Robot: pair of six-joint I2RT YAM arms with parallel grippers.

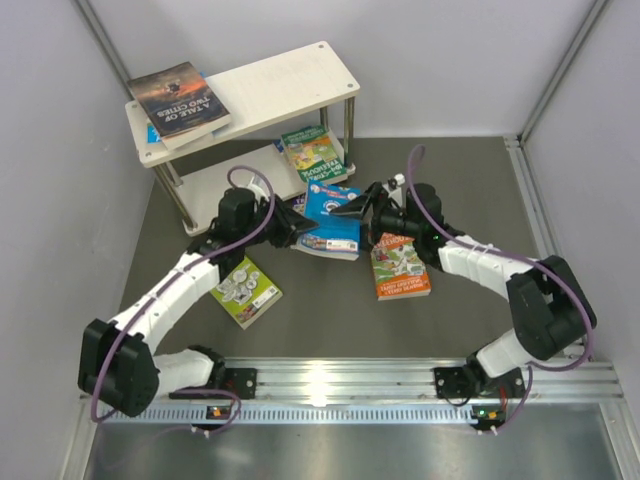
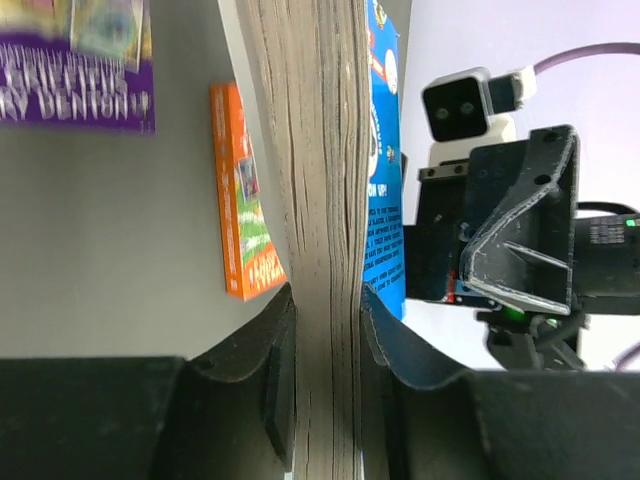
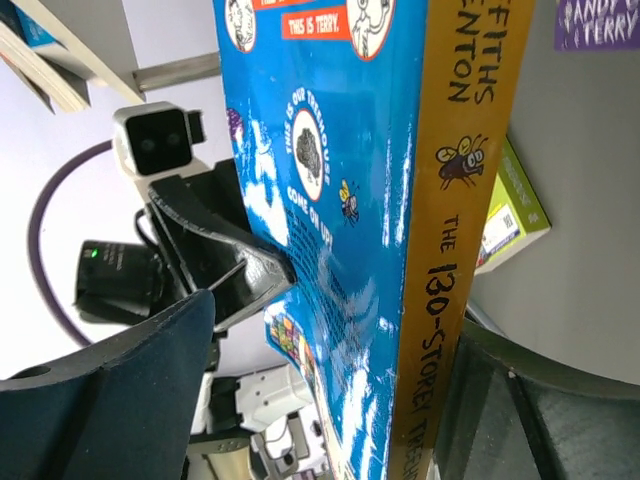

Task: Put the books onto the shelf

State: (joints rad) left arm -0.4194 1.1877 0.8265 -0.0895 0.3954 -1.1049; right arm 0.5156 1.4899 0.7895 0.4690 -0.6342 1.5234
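- A lime-green paperback (image 1: pixel 245 292) lies flat on the grey bench (image 1: pixel 330 320) beside the left arm. An orange Treehouse paperback (image 1: pixel 400 266) lies flat by the right arm.
- Between the arms, the left end effector (image 2: pixel 325 350) is clenched on the page edge of the blue "130-Storey Treehouse" book (image 3: pixel 340 200).
- The right end effector (image 1: pixel 364 205) is released. Its jaws straddle the same book's spine, with one finger (image 3: pixel 120 400) clear of the cover.
- Behind stands the shelf (image 1: pixel 290 75). A green Treehouse book (image 1: pixel 312 155) lies on its lower board, and "A Tale of Two Cities" (image 1: pixel 180 98) lies flat on the top board's left end.
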